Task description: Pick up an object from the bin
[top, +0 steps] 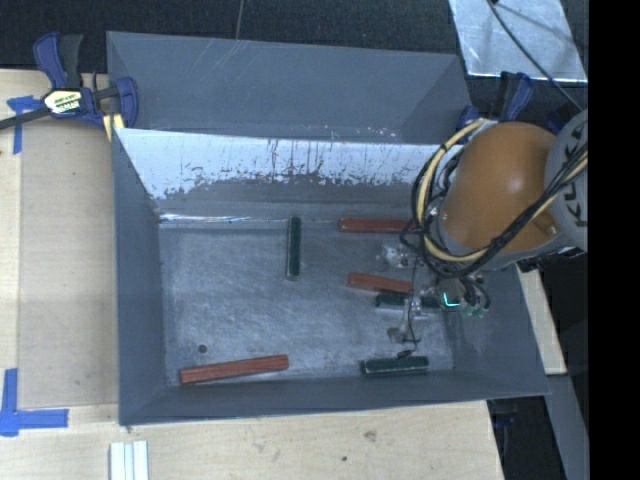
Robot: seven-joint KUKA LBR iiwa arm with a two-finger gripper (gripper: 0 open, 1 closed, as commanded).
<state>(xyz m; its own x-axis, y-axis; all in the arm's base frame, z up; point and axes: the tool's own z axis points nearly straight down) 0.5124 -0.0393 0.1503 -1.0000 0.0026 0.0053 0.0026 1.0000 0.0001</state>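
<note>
Dark green bar (395,366) lies flat at 5 o'clock on bin (300,88) floor. Gripper (408,333) sits low just at its 12 o'clock (jaw spread: cannot tell). Nothing visibly lifted, so grasp and lift judged still undone. Red-brown bar (378,283) near, at gripper's 11 o'clock.

One camera looks down on the bin (230,298) from slightly aside.

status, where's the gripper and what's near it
Gripper low, right side of bin. Between red-brown stick behind and dark stick at front wall. Green stick mid-bin, well apart.
</note>
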